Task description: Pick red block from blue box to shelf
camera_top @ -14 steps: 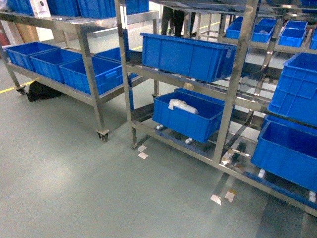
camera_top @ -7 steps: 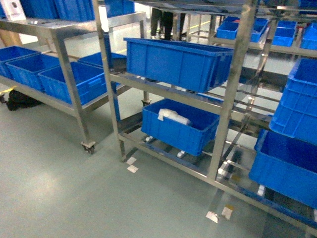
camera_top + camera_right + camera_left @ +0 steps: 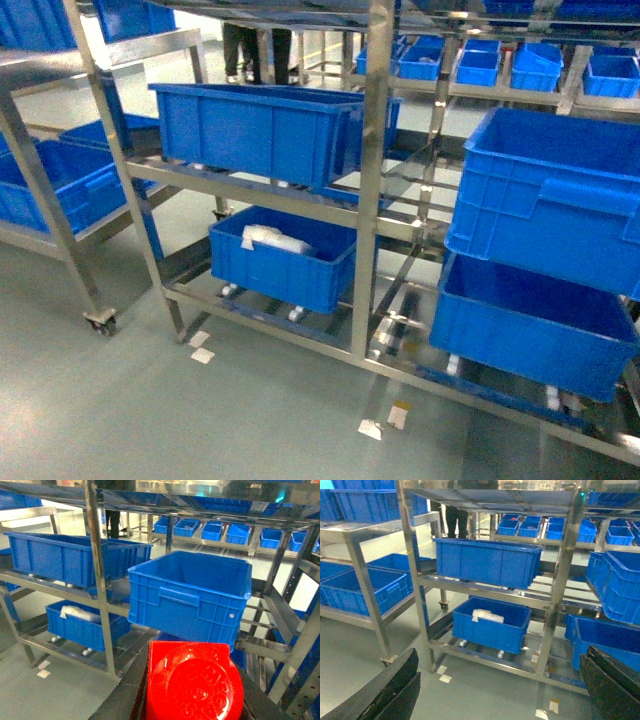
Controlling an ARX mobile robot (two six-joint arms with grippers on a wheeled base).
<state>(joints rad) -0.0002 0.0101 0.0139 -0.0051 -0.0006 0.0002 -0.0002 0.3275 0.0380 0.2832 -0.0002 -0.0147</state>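
One steel shelf (image 3: 372, 200) is standing in the near scene, and a second rack (image 3: 60, 150) is showing at the left. Several dark blue crates (image 3: 260, 130) are sitting on the near shelf in the head view: some left, some right. One white bag (image 3: 270, 238) is lying in the lower left crate. One red block (image 3: 192, 685) is showing in the right wrist view.

dark blue crates (image 3: 268, 128), white bag (image 3: 270, 238) in lower crate (image 3: 283, 262).
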